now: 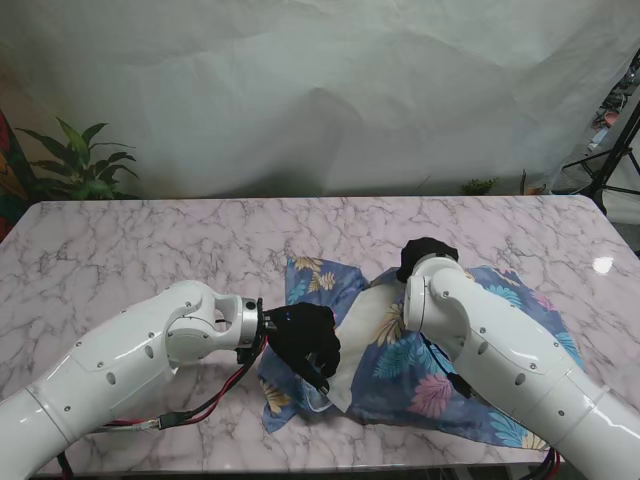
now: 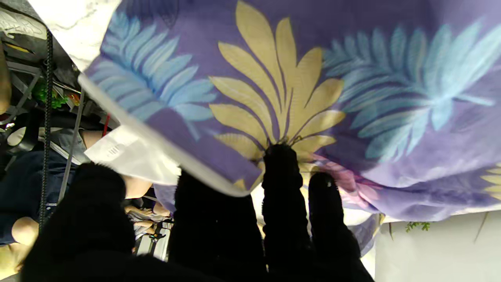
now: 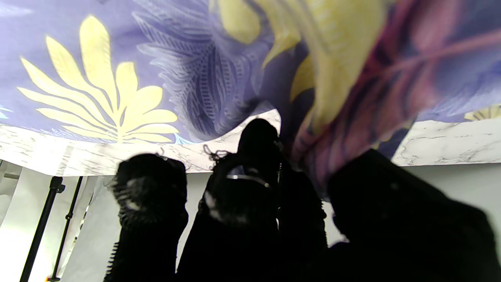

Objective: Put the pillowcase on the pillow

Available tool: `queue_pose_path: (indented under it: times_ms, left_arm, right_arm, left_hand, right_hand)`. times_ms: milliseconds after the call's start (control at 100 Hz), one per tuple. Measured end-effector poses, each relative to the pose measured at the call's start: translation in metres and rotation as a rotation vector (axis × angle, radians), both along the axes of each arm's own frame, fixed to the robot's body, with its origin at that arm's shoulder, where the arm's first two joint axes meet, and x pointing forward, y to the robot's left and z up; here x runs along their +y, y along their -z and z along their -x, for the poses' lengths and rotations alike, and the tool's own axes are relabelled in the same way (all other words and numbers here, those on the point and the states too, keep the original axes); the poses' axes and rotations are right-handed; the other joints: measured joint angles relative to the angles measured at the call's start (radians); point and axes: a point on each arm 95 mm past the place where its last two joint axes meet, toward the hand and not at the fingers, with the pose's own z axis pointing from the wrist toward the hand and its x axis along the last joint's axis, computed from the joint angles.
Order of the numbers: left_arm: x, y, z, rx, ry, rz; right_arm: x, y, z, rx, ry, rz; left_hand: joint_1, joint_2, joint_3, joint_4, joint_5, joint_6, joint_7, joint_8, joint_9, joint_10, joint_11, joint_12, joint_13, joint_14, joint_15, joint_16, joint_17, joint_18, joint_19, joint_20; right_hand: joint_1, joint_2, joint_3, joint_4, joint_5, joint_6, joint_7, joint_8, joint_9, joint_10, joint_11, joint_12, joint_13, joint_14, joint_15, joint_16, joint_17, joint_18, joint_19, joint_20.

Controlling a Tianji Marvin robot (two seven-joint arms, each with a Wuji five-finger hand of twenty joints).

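A purple-blue pillowcase (image 1: 395, 375) with a leaf print lies crumpled on the marble table (image 1: 150, 250), right of centre. A cream pillow (image 1: 368, 318) shows through its open mouth. My left hand (image 1: 303, 338), in a black glove, is part open at the near left hem of the pillowcase. In the left wrist view the white-edged hem (image 2: 156, 141) runs between the fingers (image 2: 280, 176). My right hand (image 1: 425, 256) grips the far edge. In the right wrist view, a fold of pillowcase (image 3: 352, 98) passes down between thumb and fingers (image 3: 258, 149).
A potted plant (image 1: 80, 160) stands behind the table's far left corner and a tripod (image 1: 615, 150) at the far right. A white backdrop hangs behind. Red and black cables (image 1: 215, 400) hang under my left forearm. The pillowcase reaches near the front edge.
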Motion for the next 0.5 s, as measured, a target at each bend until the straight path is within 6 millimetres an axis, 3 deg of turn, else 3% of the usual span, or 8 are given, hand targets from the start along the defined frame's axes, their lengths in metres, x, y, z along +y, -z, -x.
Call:
queue_pose_path:
  times_ms: [50, 120, 190, 280, 380, 500]
  left_arm:
    - [0.003, 0.0, -0.002, -0.025, 0.015, -0.007]
    - [0.007, -0.002, -0.004, -0.051, 0.009, -0.024]
    - [0.011, -0.003, -0.005, -0.096, 0.011, -0.063]
    - [0.013, -0.003, -0.003, -0.138, 0.035, -0.125]
    - [0.013, -0.002, -0.004, -0.142, 0.062, -0.162]
    - [0.013, 0.0, -0.008, -0.159, 0.097, -0.205]
  right_arm:
    - [0.0, 0.0, 0.0, 0.002, 0.003, 0.001]
    - [-0.001, 0.0, -0.001, 0.005, 0.006, 0.002]
    - [-0.003, -0.001, -0.002, 0.007, 0.012, 0.002]
    - [-0.004, -0.001, -0.002, 0.009, 0.016, 0.0]
    - [-0.004, -0.001, -0.002, 0.011, 0.018, -0.001]
    - [-0.005, -0.001, -0.002, 0.013, 0.021, -0.002]
  left_hand:
    - [0.011, 0.081, -0.132, 0.0, 0.064, -0.027, 0.053, 0.002, -0.026, -0.022, 0.015, 0.041, -0.036, -0.014, 0.021, 0.034, -0.04, -0.012, -0.005, 0.007]
    - [0.01, 0.106, -0.173, 0.0, 0.073, -0.028, 0.037, 0.002, -0.15, -0.024, -0.019, 0.049, -0.139, -0.027, 0.01, 0.044, -0.091, -0.024, -0.075, 0.007]
    - [0.009, 0.102, -0.183, 0.0, -0.077, -0.025, -0.069, -0.022, -0.335, -0.017, -0.075, 0.037, -0.28, -0.046, -0.053, 0.045, -0.133, -0.025, -0.154, 0.006]
    - [0.01, 0.046, -0.185, 0.0, -0.163, -0.012, -0.109, -0.022, -0.464, 0.0, -0.098, 0.023, -0.379, -0.053, -0.084, 0.045, -0.166, -0.027, -0.21, -0.006]
    - [0.065, -0.012, -0.185, 0.0, -0.165, -0.021, -0.11, -0.015, -0.552, 0.0, -0.096, -0.001, -0.444, -0.065, -0.083, 0.035, -0.178, -0.039, -0.278, -0.012]
    - [0.126, -0.02, -0.18, 0.0, -0.122, -0.065, -0.029, 0.011, -0.575, -0.002, -0.094, -0.021, -0.486, -0.078, -0.083, 0.033, -0.181, -0.061, -0.339, -0.017]
  right_hand:
    - [0.0, 0.0, 0.0, 0.0, 0.0, 0.0, 0.0, 0.0, 0.0, -0.005, 0.001, 0.0, 0.0, -0.004, 0.0, 0.0, 0.0, 0.0, 0.0, 0.0]
    - [0.0, 0.001, 0.0, 0.0, 0.0, 0.0, 0.0, 0.0, 0.0, -0.005, 0.002, 0.0, 0.0, -0.005, 0.0, 0.0, 0.0, 0.0, 0.0, 0.0]
    - [0.0, 0.008, -0.004, 0.0, -0.002, 0.0, 0.0, 0.0, 0.0, -0.006, 0.002, 0.0, 0.0, -0.006, 0.0, 0.0, 0.0, 0.0, 0.002, 0.0]
    - [0.0, 0.008, -0.008, 0.0, -0.002, 0.0, 0.0, 0.0, 0.0, -0.007, 0.002, 0.0, 0.0, -0.008, 0.001, 0.0, 0.0, 0.0, 0.003, 0.0]
    - [0.0, 0.011, -0.009, 0.0, -0.002, 0.0, 0.0, 0.0, 0.0, -0.007, 0.002, 0.0, 0.0, -0.01, 0.001, 0.0, 0.0, 0.0, 0.004, 0.0]
    - [0.0, 0.016, -0.011, 0.0, -0.003, 0.0, 0.0, 0.0, 0.0, -0.008, 0.003, 0.0, 0.0, -0.012, 0.001, 0.0, 0.0, 0.0, 0.005, 0.0]
